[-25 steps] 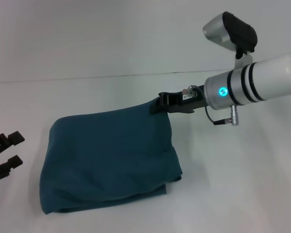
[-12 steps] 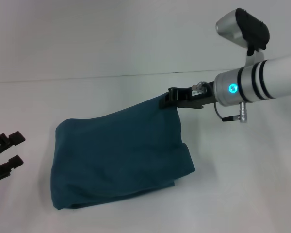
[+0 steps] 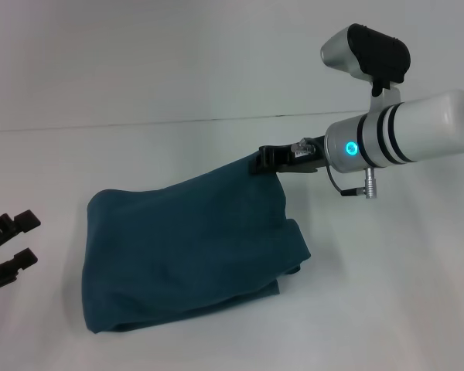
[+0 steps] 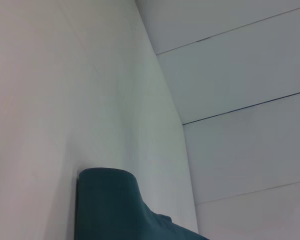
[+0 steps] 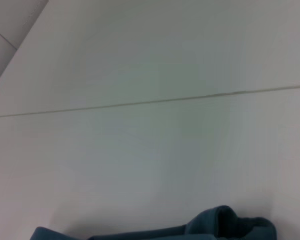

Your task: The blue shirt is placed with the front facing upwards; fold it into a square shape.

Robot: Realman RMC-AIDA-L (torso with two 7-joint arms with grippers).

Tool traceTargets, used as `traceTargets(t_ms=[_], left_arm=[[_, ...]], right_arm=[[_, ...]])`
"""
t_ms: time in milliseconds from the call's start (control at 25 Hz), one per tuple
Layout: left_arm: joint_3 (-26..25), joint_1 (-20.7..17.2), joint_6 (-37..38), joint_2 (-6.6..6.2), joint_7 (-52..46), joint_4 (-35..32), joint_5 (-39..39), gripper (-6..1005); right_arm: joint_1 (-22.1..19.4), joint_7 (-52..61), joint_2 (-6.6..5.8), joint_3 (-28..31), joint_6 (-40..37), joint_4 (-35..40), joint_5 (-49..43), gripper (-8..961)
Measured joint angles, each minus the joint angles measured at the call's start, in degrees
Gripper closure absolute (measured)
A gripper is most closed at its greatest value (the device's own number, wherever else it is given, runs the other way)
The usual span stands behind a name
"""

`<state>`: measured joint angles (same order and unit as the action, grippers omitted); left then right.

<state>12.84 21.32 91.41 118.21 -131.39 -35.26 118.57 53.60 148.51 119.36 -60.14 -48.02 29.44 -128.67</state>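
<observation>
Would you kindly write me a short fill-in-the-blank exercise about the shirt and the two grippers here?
1. The blue shirt is pinched at its far corner by the ____ gripper.
2. The left gripper is ____ and apart from the shirt.
3. The shirt lies folded on a ____ table.

Missing words: right; open; white

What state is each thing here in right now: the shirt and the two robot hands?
blue shirt: folded into a rough rectangle, far right corner lifted, the rest lying on the white table.
right end effector: shut on that corner.
left end effector: open, empty, apart from the shirt at the table's left edge.
</observation>
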Motion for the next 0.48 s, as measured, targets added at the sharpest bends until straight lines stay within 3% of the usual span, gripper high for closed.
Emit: traceTargets(t_ms=[160,480], left_arm=[[0.0,0.0,0.0,0.02,0.0,0.0,0.0,62],[0.0,0.0,0.0,0.10,0.1,0.0,0.0,63]], right_arm=[[0.1,-0.4,-0.26,-0.1,1.1,-0.3,0.0,832],[0.7,2.5,-1.16,0.3,6.4,-0.7,-3.6,599]])
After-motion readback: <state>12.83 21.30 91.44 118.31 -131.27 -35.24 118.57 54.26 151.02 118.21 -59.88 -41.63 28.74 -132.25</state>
